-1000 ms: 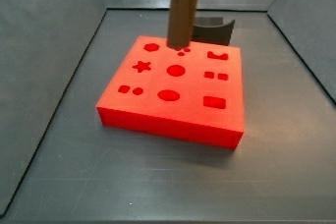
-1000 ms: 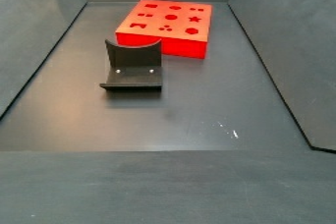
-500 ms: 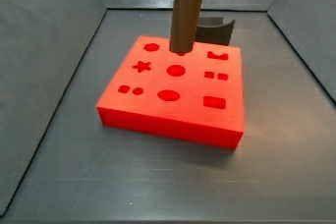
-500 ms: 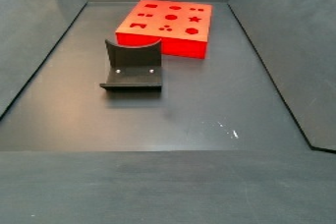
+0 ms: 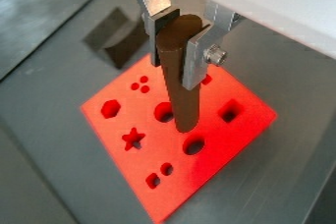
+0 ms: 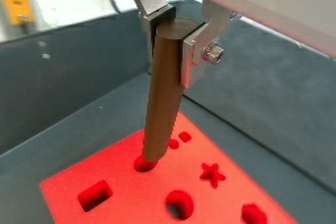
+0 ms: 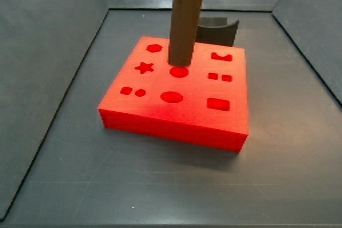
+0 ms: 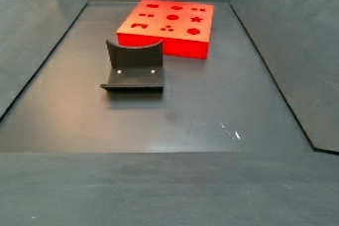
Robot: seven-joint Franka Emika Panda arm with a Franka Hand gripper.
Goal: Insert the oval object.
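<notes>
One brown peg [image 6: 163,90], one red block [image 7: 174,97], one fixture [image 8: 134,66], one gripper [image 5: 182,31].

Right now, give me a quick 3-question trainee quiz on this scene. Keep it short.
1. True or false: the pincer is shut on the brown peg.
2. In a side view, the peg's lower end is over which part of the red block?
A. a hole near the block's middle
B. the star hole
C. bare floor beside the block
3. Fill in: the dark fixture stands on the floor, ____ from the red block.

Key
1. True; the silver fingers clamp its upper part.
2. A
3. apart
</notes>
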